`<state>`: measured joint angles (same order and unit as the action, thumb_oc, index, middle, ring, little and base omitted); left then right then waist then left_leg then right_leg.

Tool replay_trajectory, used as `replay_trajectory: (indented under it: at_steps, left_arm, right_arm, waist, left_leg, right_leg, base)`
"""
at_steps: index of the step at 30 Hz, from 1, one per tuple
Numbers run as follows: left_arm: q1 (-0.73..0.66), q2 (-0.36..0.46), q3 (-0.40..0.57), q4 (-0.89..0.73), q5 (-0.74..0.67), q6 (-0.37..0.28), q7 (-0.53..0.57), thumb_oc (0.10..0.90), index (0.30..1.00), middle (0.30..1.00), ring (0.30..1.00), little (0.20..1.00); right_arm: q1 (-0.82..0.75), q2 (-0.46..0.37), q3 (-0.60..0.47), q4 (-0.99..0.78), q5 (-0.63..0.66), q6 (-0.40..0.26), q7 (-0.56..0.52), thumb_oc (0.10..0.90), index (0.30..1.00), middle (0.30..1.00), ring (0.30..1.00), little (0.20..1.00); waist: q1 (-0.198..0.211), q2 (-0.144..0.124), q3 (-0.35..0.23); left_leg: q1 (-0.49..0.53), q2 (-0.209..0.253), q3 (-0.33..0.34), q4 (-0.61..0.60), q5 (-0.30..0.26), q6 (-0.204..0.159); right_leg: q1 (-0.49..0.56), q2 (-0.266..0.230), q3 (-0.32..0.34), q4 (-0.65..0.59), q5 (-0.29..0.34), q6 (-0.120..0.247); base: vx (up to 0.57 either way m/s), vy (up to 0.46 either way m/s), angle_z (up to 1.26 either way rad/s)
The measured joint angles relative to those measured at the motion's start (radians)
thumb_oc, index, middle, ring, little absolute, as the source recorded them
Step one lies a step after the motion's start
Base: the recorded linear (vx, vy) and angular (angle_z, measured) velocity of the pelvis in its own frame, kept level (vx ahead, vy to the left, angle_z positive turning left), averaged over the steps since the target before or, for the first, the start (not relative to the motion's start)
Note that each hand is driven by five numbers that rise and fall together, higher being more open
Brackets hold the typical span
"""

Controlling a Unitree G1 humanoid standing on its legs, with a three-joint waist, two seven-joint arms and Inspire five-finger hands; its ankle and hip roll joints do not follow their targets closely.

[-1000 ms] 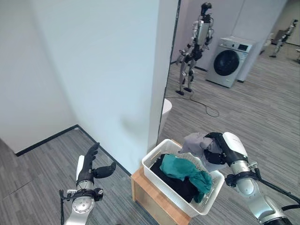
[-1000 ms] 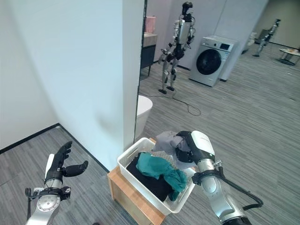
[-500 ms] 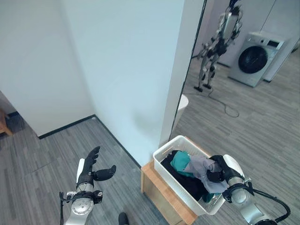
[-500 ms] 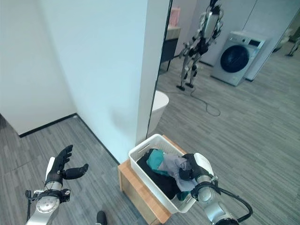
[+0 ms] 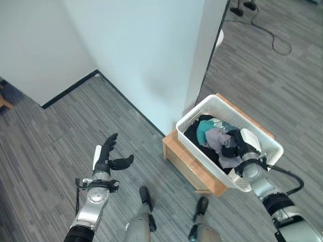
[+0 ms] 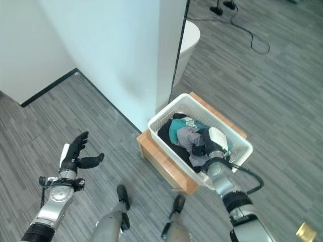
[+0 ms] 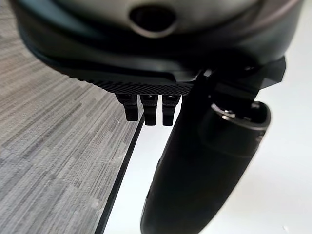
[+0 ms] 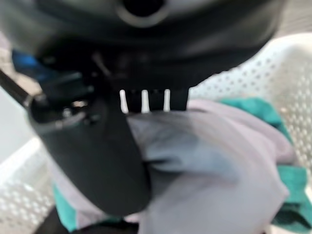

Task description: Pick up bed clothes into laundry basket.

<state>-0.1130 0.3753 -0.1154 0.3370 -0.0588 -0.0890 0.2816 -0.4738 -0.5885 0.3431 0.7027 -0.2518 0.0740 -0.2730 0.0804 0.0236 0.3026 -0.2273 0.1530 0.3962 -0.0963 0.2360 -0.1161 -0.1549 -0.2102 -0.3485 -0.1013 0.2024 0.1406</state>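
Note:
A white laundry basket [image 5: 194, 112] sits on a low wooden stand [image 5: 186, 162] beside the wall corner. It holds black cloth [image 5: 193, 133], a teal cloth [image 5: 203, 130] and a grey garment [image 5: 216, 139]. My right hand [image 5: 237, 143] is down inside the basket, shut on the grey garment [image 8: 204, 161], which lies on top of the pile. The thumb [image 8: 97, 146] presses against that cloth. My left hand [image 5: 106, 157] hovers open over the floor far to the left, its thumb [image 7: 204, 161] spread and nothing in it.
The white wall corner [image 5: 151, 55] stands right behind the basket. A white rounded tub [image 6: 189, 35] lies beyond it, and a cable [image 5: 272, 38] trails on the grey plank floor at the back. A small gold object [image 6: 303, 232] lies at the lower right.
The camera has tipped downward. My right hand has come down with the grey garment from above the basket's rim into the basket. The left hand has kept its open pose.

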Motion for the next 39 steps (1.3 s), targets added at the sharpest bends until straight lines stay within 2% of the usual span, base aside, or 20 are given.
replay_trajectory:
  at_steps: [2, 6, 9, 13, 14, 16, 19, 21, 23, 26, 31, 32, 33, 35, 36, 37, 38, 39]
  left_arm:
    - [0.001, 0.014, 0.001, 0.001, 0.000, 0.000, 0.006, 0.800, 0.900, 0.900, 0.900, 0.900]
    - [0.026, 0.026, 0.014, 0.000, 0.000, 0.000, 0.022, 0.800, 0.900, 0.900, 0.900, 0.900]
    - [0.035, 0.026, 0.010, -0.003, 0.003, 0.000, 0.019, 0.800, 0.900, 0.900, 0.900, 0.900]
    - [0.059, 0.026, 0.012, -0.018, 0.017, 0.000, 0.012, 0.800, 0.900, 0.900, 0.900, 0.900]
    - [0.066, 0.026, 0.014, -0.031, 0.023, 0.001, 0.010, 0.800, 0.900, 0.900, 0.900, 0.900]
    - [0.079, 0.026, 0.019, -0.040, 0.024, 0.001, 0.008, 0.800, 0.900, 0.900, 0.900, 0.900]
    - [0.098, 0.027, 0.020, -0.040, 0.026, 0.006, 0.003, 0.800, 0.900, 0.900, 0.900, 0.900]
    - [0.117, 0.026, 0.018, -0.041, 0.026, 0.008, -0.014, 0.800, 0.900, 0.900, 0.900, 0.900]
    - [0.120, 0.025, 0.009, -0.041, 0.026, 0.010, -0.034, 0.800, 0.900, 0.900, 0.900, 0.900]
    - [0.143, 0.011, -0.002, -0.045, 0.031, 0.010, -0.052, 0.800, 0.900, 0.900, 0.900, 0.900]
    - [0.153, -0.043, -0.041, -0.058, 0.030, 0.010, -0.078, 0.800, 0.900, 0.900, 0.900, 0.900]
    - [0.153, -0.050, -0.060, -0.066, 0.023, 0.010, -0.082, 0.800, 0.900, 0.900, 0.900, 0.900]
    - [0.156, -0.061, -0.088, -0.070, 0.020, 0.012, -0.088, 0.800, 0.900, 0.900, 0.900, 0.900]
    - [0.162, -0.062, -0.134, -0.076, 0.020, 0.013, -0.122, 0.800, 0.900, 0.900, 0.900, 0.900]
    - [0.171, -0.069, -0.154, -0.076, 0.020, 0.012, -0.123, 0.800, 0.900, 0.900, 0.900, 0.900]
    - [0.184, -0.076, -0.163, -0.075, 0.019, 0.014, -0.124, 0.800, 0.900, 0.900, 0.900, 0.900]
    - [0.195, -0.092, -0.172, -0.068, 0.005, 0.023, -0.123, 0.800, 0.900, 0.900, 0.900, 0.900]
    - [0.213, -0.118, -0.178, -0.066, -0.021, 0.026, -0.120, 0.800, 0.900, 0.900, 0.900, 0.900]
  right_arm:
    - [-0.023, -0.003, -0.002, 0.030, 0.001, 0.006, 0.000, 0.800, 0.900, 0.900, 0.900, 0.900]
    - [-0.046, -0.017, -0.005, -0.012, 0.001, 0.004, -0.002, 0.800, 0.900, 0.900, 0.900, 0.900]
    - [-0.040, -0.066, -0.026, -0.124, 0.000, 0.004, -0.001, 0.800, 0.900, 0.900, 0.900, 0.900]
    - [-0.028, -0.153, -0.134, -0.322, 0.000, 0.003, -0.017, 0.800, 0.900, 0.900, 0.900, 0.900]
    - [-0.010, -0.167, -0.167, -0.369, -0.002, 0.002, -0.018, 0.800, 0.900, 0.900, 0.900, 0.900]
    - [0.044, -0.182, -0.263, -0.482, -0.009, -0.003, -0.033, 0.800, 0.900, 0.900, 0.900, 0.900]
    - [0.125, -0.179, -0.316, -0.570, -0.014, -0.012, -0.037, 0.800, 0.900, 0.900, 0.900, 0.900]
    - [0.208, -0.151, -0.335, -0.604, -0.019, -0.025, -0.034, 0.800, 0.900, 0.900, 0.900, 0.900]
    - [0.266, -0.132, -0.344, -0.615, -0.019, -0.029, -0.027, 0.800, 0.900, 0.900, 0.900, 0.900]
    - [0.419, -0.087, -0.378, -0.688, -0.021, -0.051, -0.006, 0.800, 0.900, 0.900, 0.900, 0.900]
    - [0.610, 0.023, -0.425, -0.699, -0.021, -0.063, 0.007, 0.800, 0.900, 0.900, 0.900, 0.900]
    - [0.657, 0.060, -0.437, -0.697, -0.021, -0.074, 0.008, 0.800, 0.900, 0.900, 0.900, 0.900]
    - [0.717, 0.153, -0.481, -0.705, -0.018, -0.090, 0.004, 0.800, 0.900, 0.900, 0.900, 0.900]
    - [0.796, 0.207, -0.461, -0.693, 0.000, -0.084, 0.008, 0.800, 0.900, 0.900, 0.900, 0.900]
    - [0.844, 0.253, -0.449, -0.656, 0.015, -0.084, 0.009, 0.800, 0.900, 0.900, 0.900, 0.900]
    - [0.864, 0.264, -0.444, -0.631, 0.027, -0.084, 0.008, 0.800, 0.900, 0.900, 0.900, 0.900]
    - [0.867, 0.246, -0.429, -0.589, 0.043, -0.083, 0.008, 0.800, 0.900, 0.900, 0.900, 0.900]
    - [0.834, 0.199, -0.403, -0.504, 0.080, -0.085, 0.007, 0.800, 0.900, 0.900, 0.900, 0.900]
  waist:
    - [0.008, -0.004, 0.000]
    - [0.014, 0.007, 0.000]
    - [-0.006, 0.007, 0.000]
    - [-0.047, 0.004, -0.001]
    - [-0.046, 0.002, -0.002]
    - [-0.068, -0.014, -0.015]
    - [-0.097, -0.044, -0.060]
    - [-0.111, -0.071, -0.105]
    - [-0.138, -0.082, -0.137]
    - [-0.166, -0.063, -0.189]
    - [-0.184, -0.019, -0.228]
    - [-0.201, -0.019, -0.230]
    - [-0.205, -0.031, -0.236]
    - [-0.214, -0.004, -0.253]
    - [-0.230, -0.016, -0.266]
    - [-0.246, -0.016, -0.268]
    - [-0.262, -0.010, -0.271]
    - [-0.258, -0.003, -0.277]
  left_leg:
    - [0.005, 0.000, 0.001, 0.002, -0.002, 0.004]
    - [0.033, 0.009, 0.012, 0.000, -0.004, 0.026]
    - [0.071, 0.011, 0.024, 0.005, -0.012, 0.044]
    - [0.144, 0.008, 0.040, 0.005, -0.026, 0.051]
    - [0.153, 0.006, 0.045, 0.004, -0.028, 0.051]
    - [0.191, 0.013, 0.057, 0.004, -0.031, 0.052]
    - [0.215, 0.018, 0.067, 0.000, -0.041, 0.039]
    - [0.244, 0.021, 0.096, -0.001, -0.053, 0.029]
    - [0.262, 0.023, 0.115, 0.000, -0.060, 0.017]
    - [0.282, 0.024, 0.140, -0.001, -0.064, 0.017]
    - [0.287, 0.026, 0.147, -0.001, -0.063, 0.015]
    - [0.286, 0.024, 0.144, -0.001, -0.063, -0.002]
    - [0.293, 0.013, 0.139, 0.003, -0.051, -0.029]
    - [0.293, 0.017, 0.157, -0.001, -0.083, 0.001]
    - [0.294, 0.026, 0.171, -0.001, -0.084, 0.001]
    - [0.297, 0.033, 0.169, -0.001, -0.083, 0.001]
    - [0.297, 0.043, 0.169, -0.002, -0.083, 0.001]
    - [0.299, 0.058, 0.170, -0.002, -0.084, 0.001]
  right_leg:
    - [0.005, 0.002, 0.002, 0.000, 0.000, 0.000]
    - [0.021, 0.019, 0.023, 0.001, 0.009, -0.004]
    - [0.051, 0.022, 0.029, 0.002, 0.005, -0.006]
    - [0.113, 0.020, 0.051, 0.008, 0.000, 0.001]
    - [0.119, 0.021, 0.052, 0.008, 0.000, 0.001]
    - [0.149, 0.027, 0.055, 0.008, -0.002, 0.004]
    - [0.161, 0.029, 0.074, 0.008, -0.011, 0.013]
    - [0.171, 0.029, 0.096, 0.006, -0.023, 0.010]
    - [0.170, 0.029, 0.114, 0.001, -0.035, 0.020]
    - [0.177, 0.024, 0.137, 0.001, -0.038, 0.018]
    - [0.168, 0.024, 0.139, 0.000, -0.036, 0.021]
    - [0.160, 0.019, 0.146, 0.000, -0.040, 0.025]
    - [0.157, 0.011, 0.162, 0.000, -0.042, 0.027]
    - [0.152, 0.013, 0.161, 0.001, -0.040, 0.043]
    - [0.141, 0.018, 0.160, 0.010, -0.038, 0.034]
    - [0.141, 0.029, 0.161, 0.003, -0.038, 0.034]
    - [0.135, 0.040, 0.162, 0.003, -0.038, 0.034]
    - [0.130, 0.053, 0.161, 0.010, -0.037, 0.034]
  base:
    - [0.02, 0.055, 0.05]
    - [0.02, 0.027, -0.14]
    - [0.06, 0.030, -0.10]
    - [0.01, 0.013, -0.13]
    - [0.02, 0.000, -0.12]
    - [-0.02, 0.001, -0.15]
    - [0.04, 0.013, -0.18]
    - [0.02, 0.009, -0.32]
    - [0.02, 0.007, -0.29]
    - [0.00, 0.000, -0.24]
    - [0.01, 0.011, -0.14]
    - [0.05, 0.046, -0.08]
    - [-0.01, 0.018, -0.24]
    - [-0.02, 0.014, -0.47]
    - [-0.04, 0.006, -0.37]
    - [-0.06, 0.002, -0.37]
    - [-0.06, 0.002, -0.35]
    - [-0.05, 0.005, -0.30]
